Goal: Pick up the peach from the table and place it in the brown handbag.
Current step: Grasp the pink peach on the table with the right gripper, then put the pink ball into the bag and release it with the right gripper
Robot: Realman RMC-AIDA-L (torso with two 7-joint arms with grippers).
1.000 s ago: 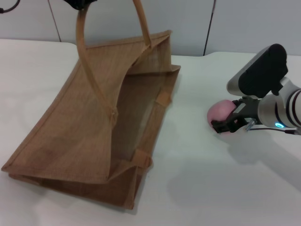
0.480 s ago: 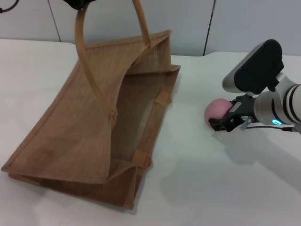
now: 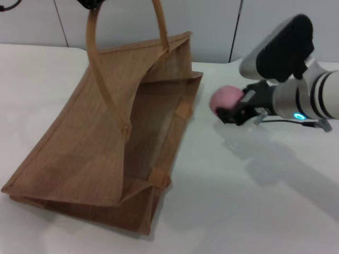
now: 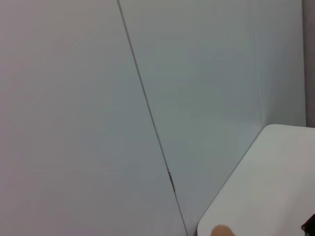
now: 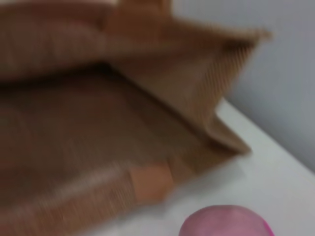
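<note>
**Peach held beside the bag**

Your right gripper (image 3: 233,112) is clenched on the peach (image 3: 224,98), holding it above the table (image 3: 254,211), just at 3 o'clock of the brown handbag (image 3: 100,143). The bag's mouth gapes toward it. Your left gripper (image 3: 89,3) seems to hold a handle at 12 o'clock; its grip can't be judged.

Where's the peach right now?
In the head view the peach sits in the right tool, lifted off the table, just right of the brown handbag opening.
</note>
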